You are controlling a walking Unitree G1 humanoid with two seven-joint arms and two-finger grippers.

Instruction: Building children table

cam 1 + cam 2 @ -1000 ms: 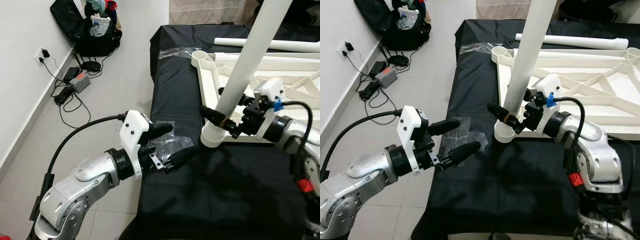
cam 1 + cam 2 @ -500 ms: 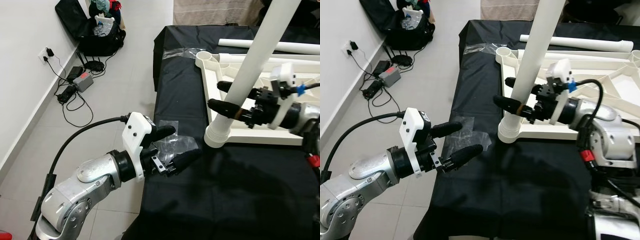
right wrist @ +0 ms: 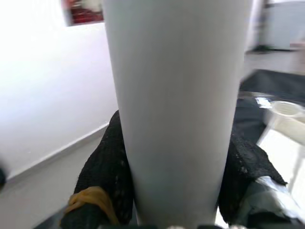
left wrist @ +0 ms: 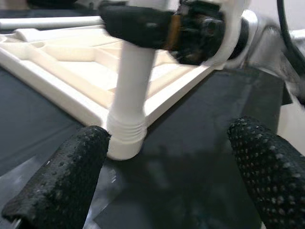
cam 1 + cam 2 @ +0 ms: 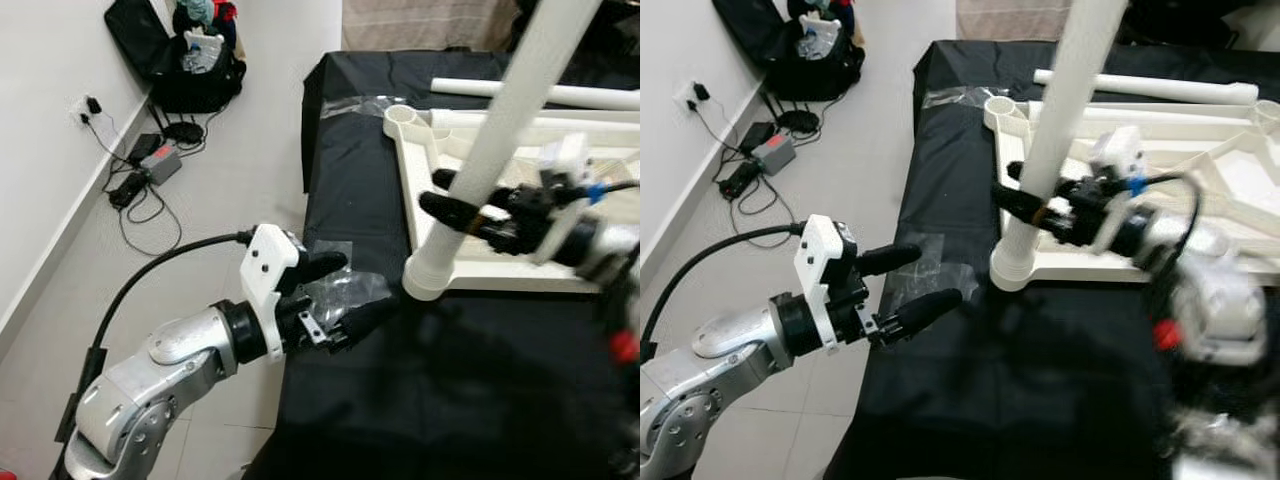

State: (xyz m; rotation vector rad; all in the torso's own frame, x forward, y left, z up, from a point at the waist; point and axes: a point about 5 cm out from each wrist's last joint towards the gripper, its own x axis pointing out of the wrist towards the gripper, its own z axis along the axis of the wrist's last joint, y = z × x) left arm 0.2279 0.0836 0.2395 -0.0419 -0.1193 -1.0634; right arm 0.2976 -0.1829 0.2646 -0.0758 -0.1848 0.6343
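A: Status on the leg?

B: Right gripper [image 5: 1038,208] was clamped around the white table leg [image 5: 487,158], low on the shaft, fingers [image 3: 102,179] pinching it from both sides. Leg stood tilted, its ribbed base at the near corner socket of the upturned white tabletop frame [image 5: 1225,195].

A: Seated?

B: Couldn't tell. My call: bring the leg plumb over the socket before pushing or twisting, or it'll bind. Gripping that low leaves a lot of leg waving above.

A: Left side?

B: Left gripper [image 5: 340,295] had its fingers spread wide and held nothing, hovering over a clear plastic bag [image 5: 345,290] at the table's edge, near the leg base. I'd use it to brace the frame so it doesn't skate.

A: Surface?

B: Black cloth [image 5: 1060,380] over the table, a bit slippery I'd guess. Spare leg tube [image 5: 1145,87] lay beyond the frame.

A: Room?

B: Pale tiled floor [image 5: 240,190], black bag [image 5: 185,60] by the wall, wall socket and cables [image 5: 135,180] trailing nearby.
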